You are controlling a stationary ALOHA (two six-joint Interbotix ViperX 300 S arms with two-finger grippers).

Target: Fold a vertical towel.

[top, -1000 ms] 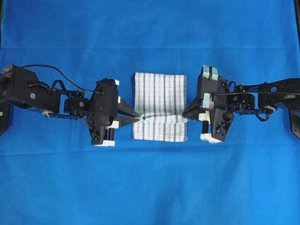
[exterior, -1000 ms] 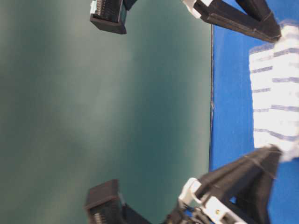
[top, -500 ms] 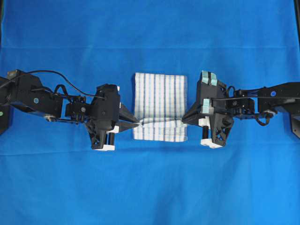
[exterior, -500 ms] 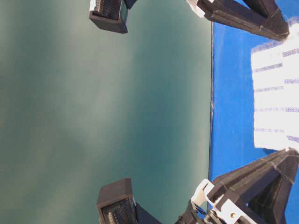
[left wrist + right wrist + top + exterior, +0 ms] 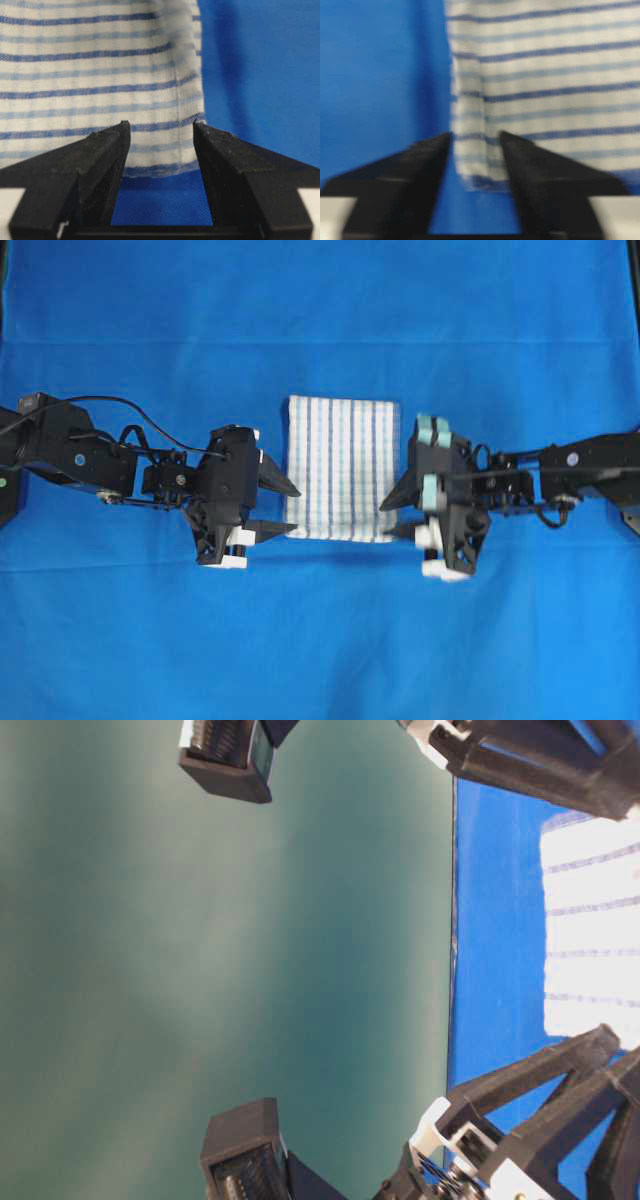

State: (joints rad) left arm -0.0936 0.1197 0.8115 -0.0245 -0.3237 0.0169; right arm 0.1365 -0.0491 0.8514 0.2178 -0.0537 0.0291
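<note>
The white towel (image 5: 342, 468) with blue lengthwise stripes lies flat in a folded rectangle in the middle of the overhead view. My left gripper (image 5: 286, 508) stands open at its near left corner, fingers apart and off the cloth. In the left wrist view the towel (image 5: 100, 75) corner sits just past the left gripper (image 5: 161, 127), with its striped edge showing between the open jaws and blue cloth nearer. My right gripper (image 5: 392, 521) is open at the near right corner. The blurred right wrist view shows the towel (image 5: 545, 75) corner beyond the right gripper (image 5: 475, 136), ungripped.
A plain blue tablecloth (image 5: 320, 640) covers the whole table. Both arms (image 5: 90, 455) reach in from the left and right edges. In the table-level view the towel (image 5: 595, 940) lies between black fingers (image 5: 540, 765), and the table edge (image 5: 452, 970) meets a dark green wall.
Both grippers have opened and let go of the towel's raised edge. The towel has dropped flat. Both grippers sit slightly nearer the front than before.
</note>
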